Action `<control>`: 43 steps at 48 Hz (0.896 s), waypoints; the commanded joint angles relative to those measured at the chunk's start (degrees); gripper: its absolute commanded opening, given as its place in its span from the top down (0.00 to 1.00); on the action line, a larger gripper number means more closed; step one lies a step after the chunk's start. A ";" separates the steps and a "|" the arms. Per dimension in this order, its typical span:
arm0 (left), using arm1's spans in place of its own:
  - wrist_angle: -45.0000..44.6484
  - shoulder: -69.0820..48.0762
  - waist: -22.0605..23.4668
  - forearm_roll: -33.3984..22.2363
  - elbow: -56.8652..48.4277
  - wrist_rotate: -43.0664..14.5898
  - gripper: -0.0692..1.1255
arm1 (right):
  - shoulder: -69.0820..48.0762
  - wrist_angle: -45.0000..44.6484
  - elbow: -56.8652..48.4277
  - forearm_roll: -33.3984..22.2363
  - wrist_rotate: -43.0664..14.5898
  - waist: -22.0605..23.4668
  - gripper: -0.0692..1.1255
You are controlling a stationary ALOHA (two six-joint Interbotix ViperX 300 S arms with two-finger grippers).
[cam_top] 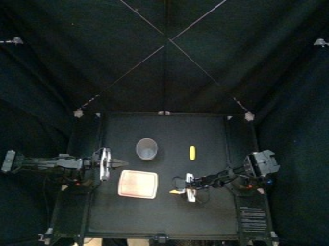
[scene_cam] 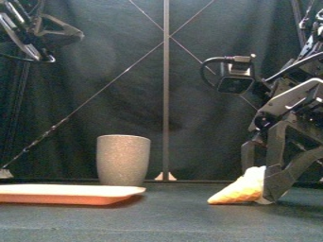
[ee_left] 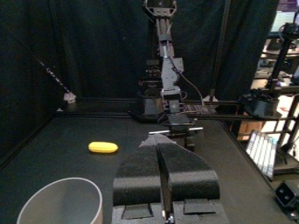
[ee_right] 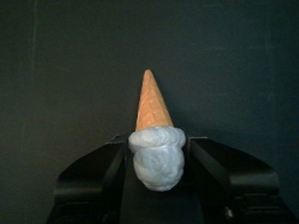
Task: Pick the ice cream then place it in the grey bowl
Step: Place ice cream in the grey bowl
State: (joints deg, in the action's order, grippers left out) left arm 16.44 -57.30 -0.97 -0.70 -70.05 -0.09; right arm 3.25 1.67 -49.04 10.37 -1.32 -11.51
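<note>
Ice cream [ee_right: 156,131]: orange cone, whitish scoop

— What colour is the cup [scene_cam: 124,159]?
— Grey, with tiny speckles. The tray [scene_cam: 70,194] in front of it is pink.
— And the ice cream [ee_right: 155,131]?
— Orange cone, white top. The toy [cam_top: 191,152] near the cup is yellow.

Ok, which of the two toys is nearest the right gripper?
The ice cream, an orange cone with a pale scoop, lying on its side at the right gripper. The yellow toy lies farther back, right of the grey cup.
</note>
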 commanded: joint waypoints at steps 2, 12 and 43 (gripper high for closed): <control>0.26 0.26 0.00 0.09 0.70 -0.09 0.97 | -1.58 -0.44 2.20 -1.49 0.26 0.53 0.48; 0.26 0.26 0.00 0.00 0.79 -0.09 0.97 | -6.59 -0.44 8.70 -10.46 0.18 8.79 0.53; 0.18 0.18 0.00 -0.09 0.44 -0.09 0.97 | 6.94 4.13 34.01 -17.67 -0.35 24.61 0.40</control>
State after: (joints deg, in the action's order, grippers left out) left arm 16.44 -57.30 -0.97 -0.70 -70.31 -0.09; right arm 9.40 5.27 -18.46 -7.91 -1.32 12.04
